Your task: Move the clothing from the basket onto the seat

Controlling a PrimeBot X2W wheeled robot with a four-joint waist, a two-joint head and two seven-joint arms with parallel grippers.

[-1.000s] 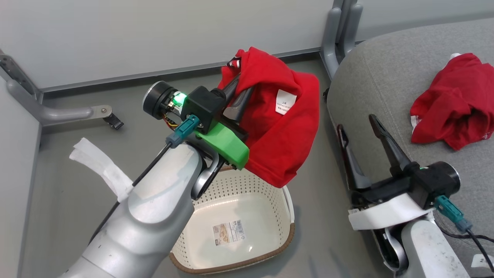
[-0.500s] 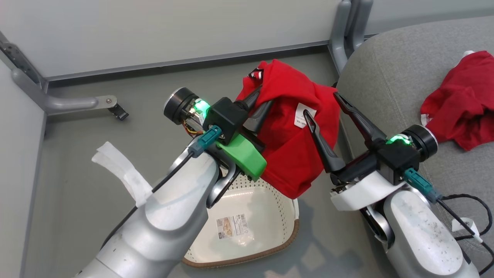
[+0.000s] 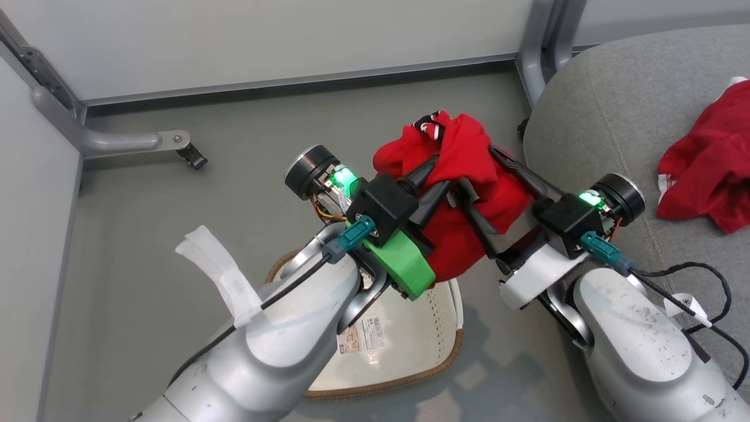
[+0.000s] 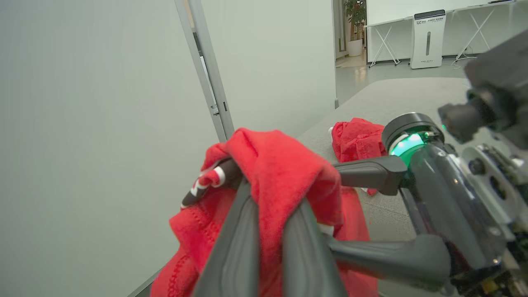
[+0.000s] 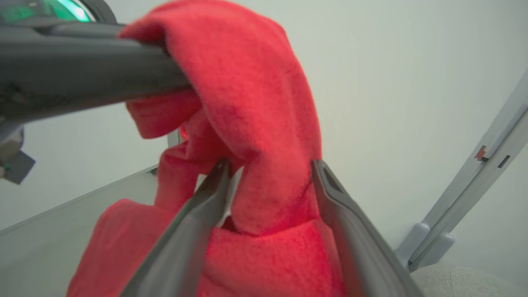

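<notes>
Swinging in from beside the seat (image 3: 609,105), the right end effector (image 3: 477,167) now stands with its fingers (image 5: 185,231) spread wide on either side of a fold of the shirt (image 3: 469,146), not pinching it. Meanwhile the left end effector (image 3: 436,173) is clamped tight on that same shirt and holds it bunched in the air over the far right corner of the basket (image 3: 439,302), which sits on the floor just left of the seat. Farther right, a second shirt (image 3: 709,164) lies crumpled on the seat.

Bright even light, blurry wrist close-ups.
</notes>
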